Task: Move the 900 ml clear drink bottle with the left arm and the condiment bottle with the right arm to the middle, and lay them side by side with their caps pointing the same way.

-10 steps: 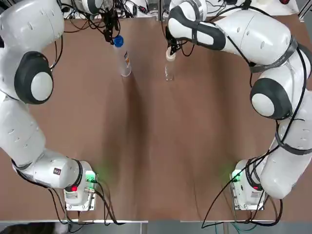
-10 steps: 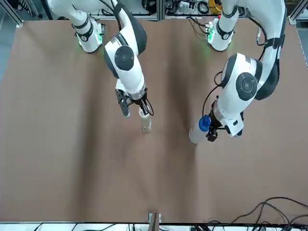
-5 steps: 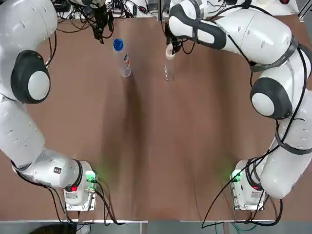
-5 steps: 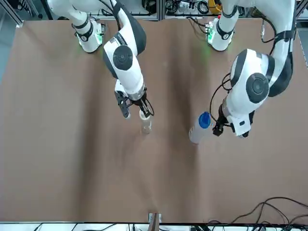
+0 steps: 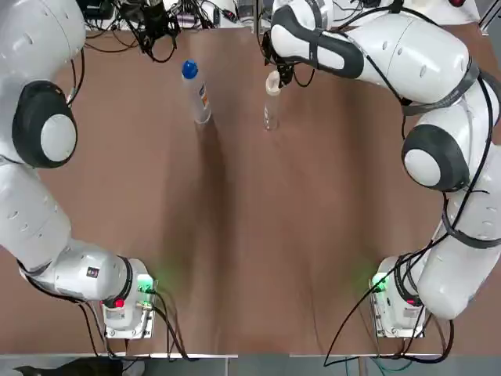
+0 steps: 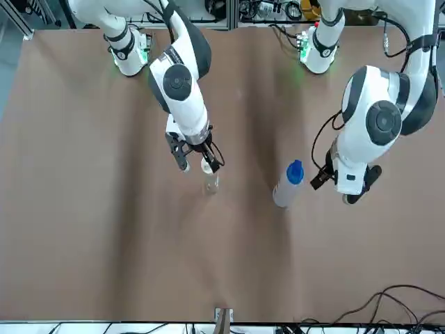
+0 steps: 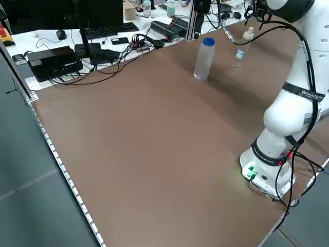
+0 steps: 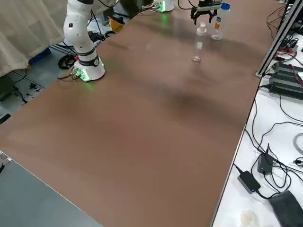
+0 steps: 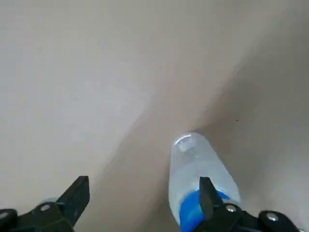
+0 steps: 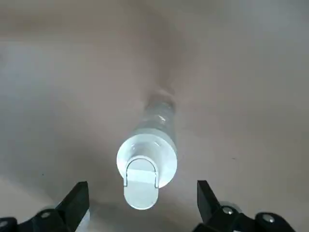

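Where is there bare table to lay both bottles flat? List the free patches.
The widest bare stretch is the table middle, on the robot's side of both upright bottles. A narrow strip lies between the drink bottle and the condiment bottle. Crowded at the far edge: the open right gripper hovers over the condiment bottle, and the open left gripper is beside the drink bottle.

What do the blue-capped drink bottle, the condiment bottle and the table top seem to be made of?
Drink bottle: clear, glossy plastic, probably; the table shows through it. Its blue cap looks like opaque plastic. Condiment bottle: clear body, plastic or glass, with a whitish flip cap. Table top: matte brown sheet, material unclear.
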Available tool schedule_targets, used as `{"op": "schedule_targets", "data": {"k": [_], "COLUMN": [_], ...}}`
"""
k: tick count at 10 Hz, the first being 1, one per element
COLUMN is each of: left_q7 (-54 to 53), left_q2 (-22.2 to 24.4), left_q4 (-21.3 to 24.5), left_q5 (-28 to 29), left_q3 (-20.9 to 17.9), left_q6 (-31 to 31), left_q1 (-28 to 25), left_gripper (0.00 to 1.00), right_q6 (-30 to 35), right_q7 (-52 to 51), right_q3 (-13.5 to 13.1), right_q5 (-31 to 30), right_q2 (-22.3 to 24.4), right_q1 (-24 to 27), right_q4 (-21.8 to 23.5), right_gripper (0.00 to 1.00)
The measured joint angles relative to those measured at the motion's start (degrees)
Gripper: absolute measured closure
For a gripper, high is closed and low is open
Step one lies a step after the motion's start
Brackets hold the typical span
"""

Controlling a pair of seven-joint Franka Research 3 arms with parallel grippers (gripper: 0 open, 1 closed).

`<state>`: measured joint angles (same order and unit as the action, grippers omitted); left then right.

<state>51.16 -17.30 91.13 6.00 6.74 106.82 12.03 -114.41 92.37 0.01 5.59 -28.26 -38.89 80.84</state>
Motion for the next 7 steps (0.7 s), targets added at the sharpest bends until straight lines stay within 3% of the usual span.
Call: {"op": "schedule_targets", "data": {"k": [3, 7], "left_q7": [-4.16, -32.42], "left_q2": [0.40, 0.72], "left_q4": [-0.05, -0.01], "left_q5": [1.42, 1.85], "left_q3": [3.86, 4.82], "left_q6": [1.93, 2.02], "left_q1": [0.15, -0.46], "left_gripper": [0.00, 0.00], "right_q6": [0.55, 6.08], "right_q7": [-6.73, -23.76], "right_q3": [-0.03, -0.01], "right_q5": [0.00, 0.00], "right_q2": [0.01, 1.63], "right_q1": [1.25, 1.56], "right_q4": [-0.54, -1.16], "right_gripper": [0.01, 0.01]}}
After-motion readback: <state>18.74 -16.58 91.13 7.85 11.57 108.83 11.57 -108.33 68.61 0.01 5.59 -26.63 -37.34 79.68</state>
